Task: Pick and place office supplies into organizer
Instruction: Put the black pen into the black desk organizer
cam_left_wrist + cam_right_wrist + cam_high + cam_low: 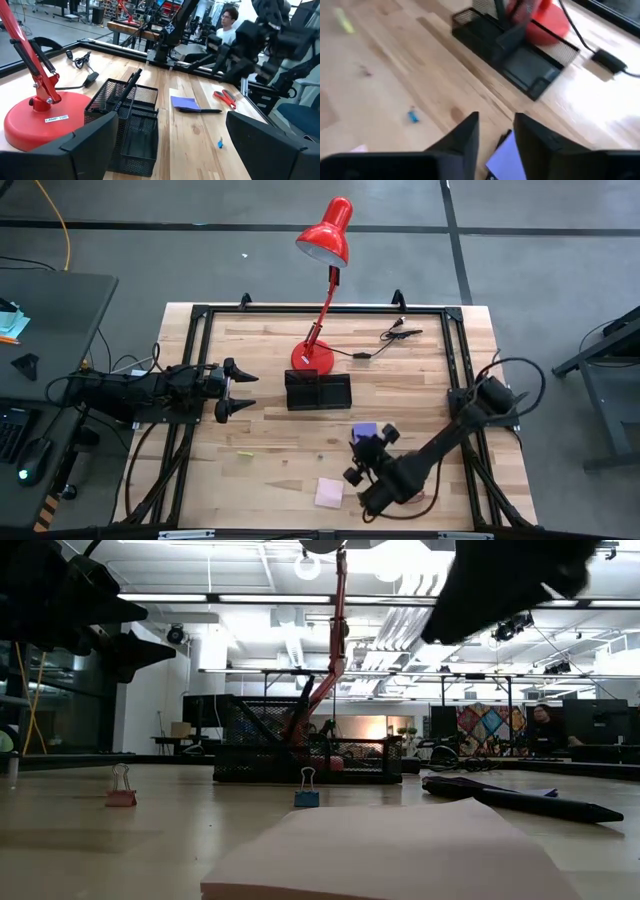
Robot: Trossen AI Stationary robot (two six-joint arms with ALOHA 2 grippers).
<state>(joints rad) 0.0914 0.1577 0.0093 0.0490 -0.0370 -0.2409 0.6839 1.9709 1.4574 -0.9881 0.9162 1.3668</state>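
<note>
The black mesh organizer (318, 391) stands mid-table in front of the red lamp's base (312, 358), with a black pen (128, 86) upright in one compartment. A purple sticky pad (365, 430) lies to its near right, with a black pen (201, 110) along its left edge. Red-handled scissors (225, 97) lie to the front right of the pad. A pink pad (329, 492) lies near the front edge. My right gripper (496, 134) hovers above the purple pad (506, 159), slightly open, with nothing between its fingers. My left gripper (240, 392) waits open, left of the organizer.
A blue binder clip (413, 116) and a pink one (121, 796) lie on the bare wood left of the purple pad. A small yellow bit (245, 453) lies farther left. A black cable with a switch (385, 340) trails at the back right. A person sits beyond the table (227, 22).
</note>
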